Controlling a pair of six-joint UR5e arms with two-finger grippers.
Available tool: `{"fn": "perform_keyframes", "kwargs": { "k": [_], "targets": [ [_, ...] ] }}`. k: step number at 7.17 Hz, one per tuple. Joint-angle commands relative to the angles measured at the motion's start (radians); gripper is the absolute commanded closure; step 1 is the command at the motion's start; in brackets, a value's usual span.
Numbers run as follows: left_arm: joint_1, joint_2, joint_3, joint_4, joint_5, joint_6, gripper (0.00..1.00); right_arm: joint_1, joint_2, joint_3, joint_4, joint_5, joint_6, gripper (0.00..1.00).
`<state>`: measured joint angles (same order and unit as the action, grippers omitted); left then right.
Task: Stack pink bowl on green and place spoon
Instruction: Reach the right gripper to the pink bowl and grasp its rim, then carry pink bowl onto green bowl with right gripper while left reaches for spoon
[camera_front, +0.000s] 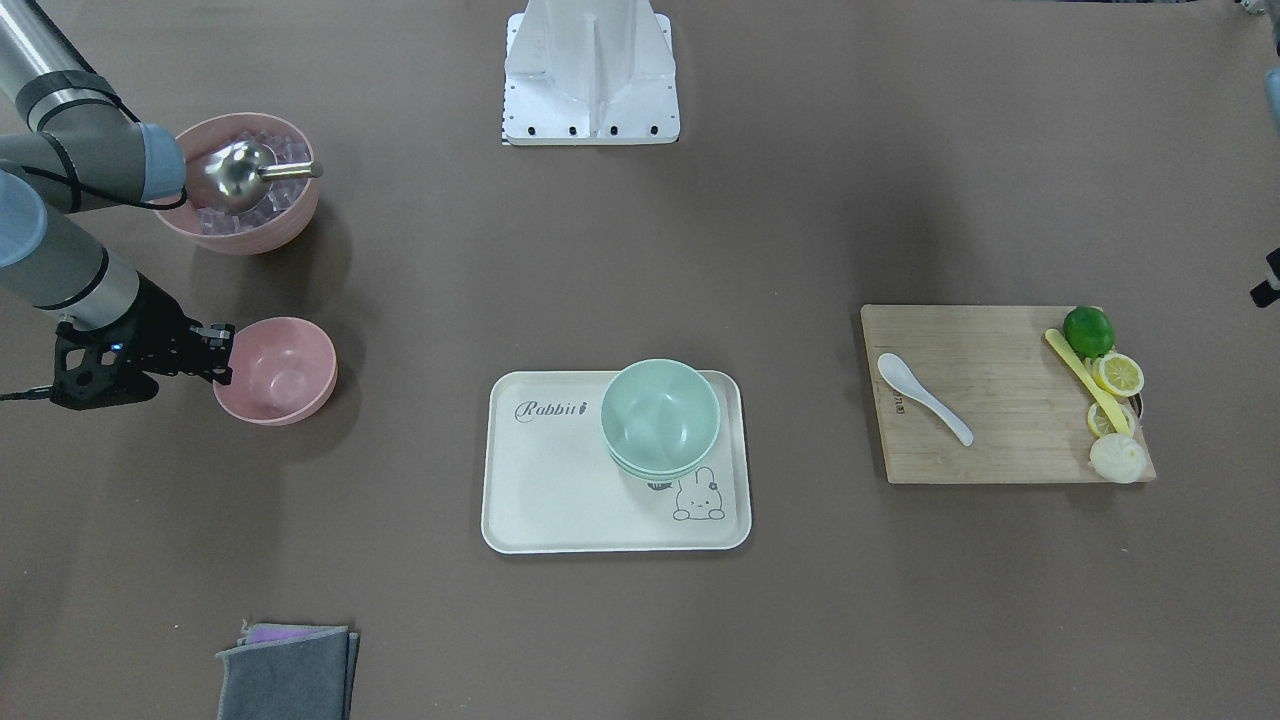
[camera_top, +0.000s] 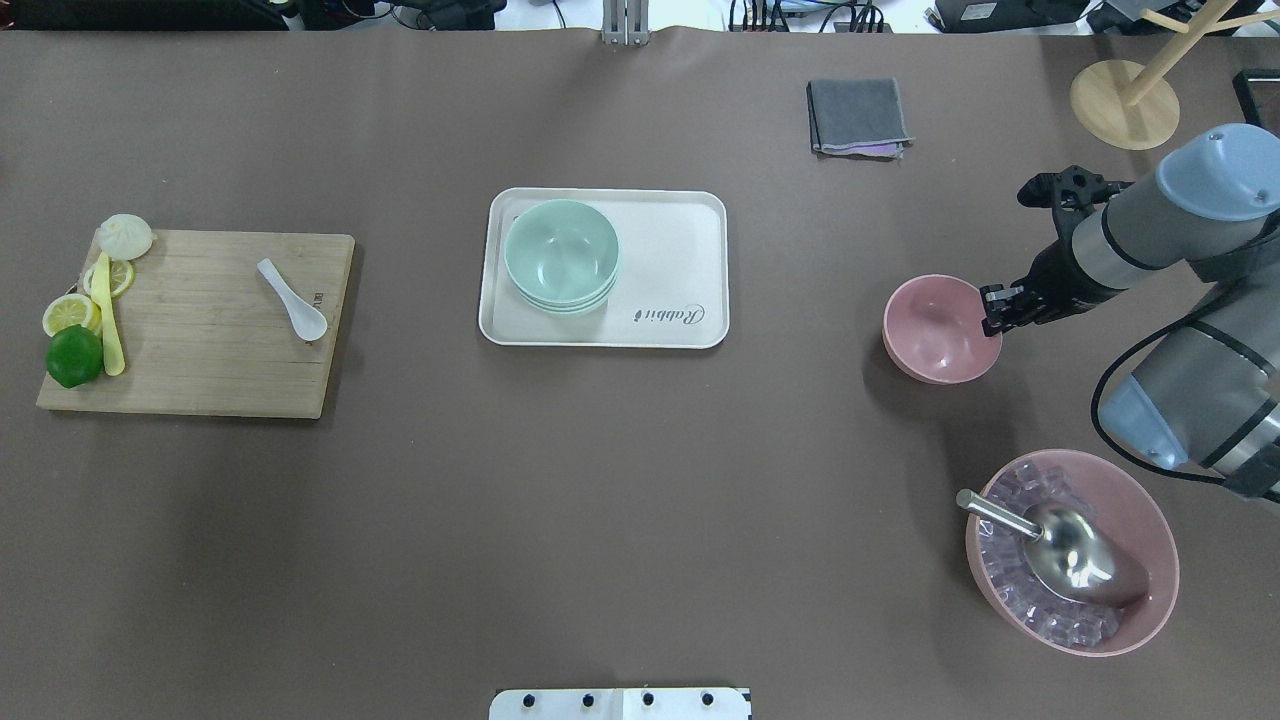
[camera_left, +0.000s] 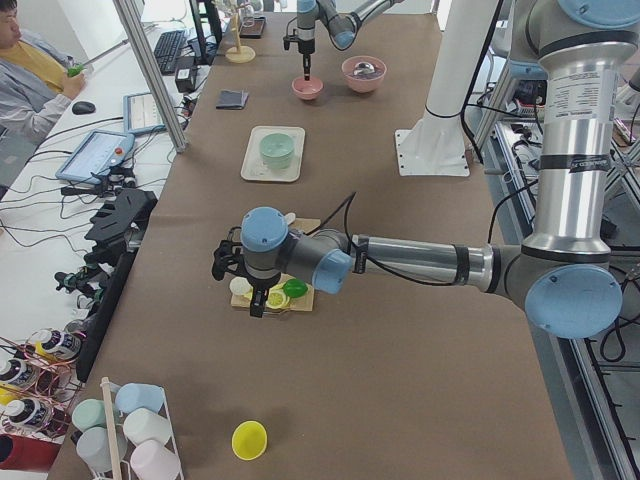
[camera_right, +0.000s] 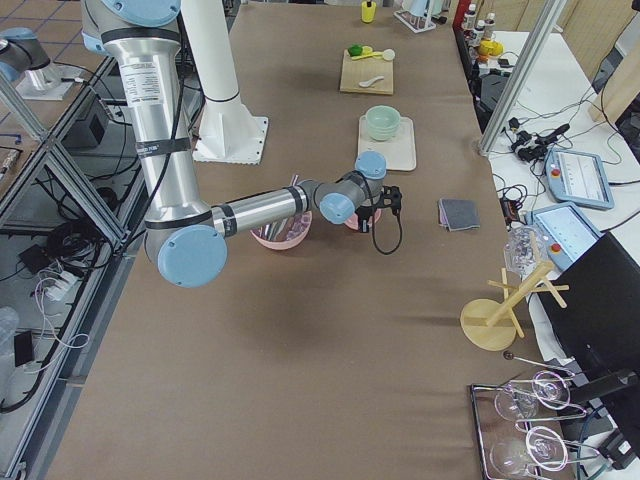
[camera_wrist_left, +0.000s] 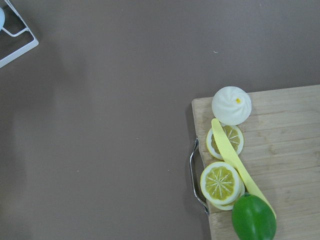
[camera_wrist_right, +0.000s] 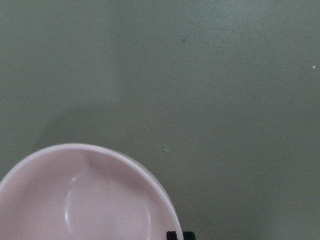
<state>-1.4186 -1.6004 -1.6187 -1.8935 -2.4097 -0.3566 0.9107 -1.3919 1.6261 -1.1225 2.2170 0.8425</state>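
With its jaws nearly shut on the wall, the right gripper (camera_top: 991, 311) sits at the rim of the small pink bowl (camera_top: 938, 330) directly beneath it; recommended: pinch the wall firmly, lift level, carry to the green bowls (camera_top: 560, 255), well apart on the tray (camera_top: 690, 225), lower centred.

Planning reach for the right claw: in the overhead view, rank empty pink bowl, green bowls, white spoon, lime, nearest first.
1. Empty pink bowl, at the right claw.
2. Green bowls, on the tray, mid-table.
3. White spoon, on the cutting board.
4. Lime, board's far left end.
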Motion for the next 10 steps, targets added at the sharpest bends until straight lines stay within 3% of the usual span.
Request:
{"fn": "perform_keyframes", "kwargs": {
  "k": [1,3,4,5,6,7,10],
  "targets": [
    [0.125,-0.117,0.051,0.002,0.024,-0.350,0.03,0.007,0.075,0.018,-0.016,0.003,0.012,1.00],
    [0.270,-0.192,0.031,-0.001,0.156,-0.624,0.03,0.005,0.294,0.012,-0.164,0.000,0.174,1.00],
    [0.300,-0.228,0.033,0.002,0.170,-0.660,0.07,-0.013,0.398,0.008,-0.228,-0.005,0.290,1.00],
    [0.344,-0.265,0.036,0.005,0.169,-0.697,0.07,-0.041,0.466,-0.011,-0.232,-0.011,0.385,1.00],
    [0.401,-0.297,0.046,0.005,0.176,-0.904,0.06,-0.068,0.528,-0.041,-0.232,-0.040,0.448,1.00],
    [0.436,-0.312,0.054,0.007,0.176,-0.977,0.04,-0.097,0.604,-0.096,-0.234,-0.080,0.514,1.00],
    [0.495,-0.337,0.091,0.008,0.208,-0.973,0.04,-0.176,0.747,-0.257,-0.197,-0.140,0.624,1.00]
  ]
}}
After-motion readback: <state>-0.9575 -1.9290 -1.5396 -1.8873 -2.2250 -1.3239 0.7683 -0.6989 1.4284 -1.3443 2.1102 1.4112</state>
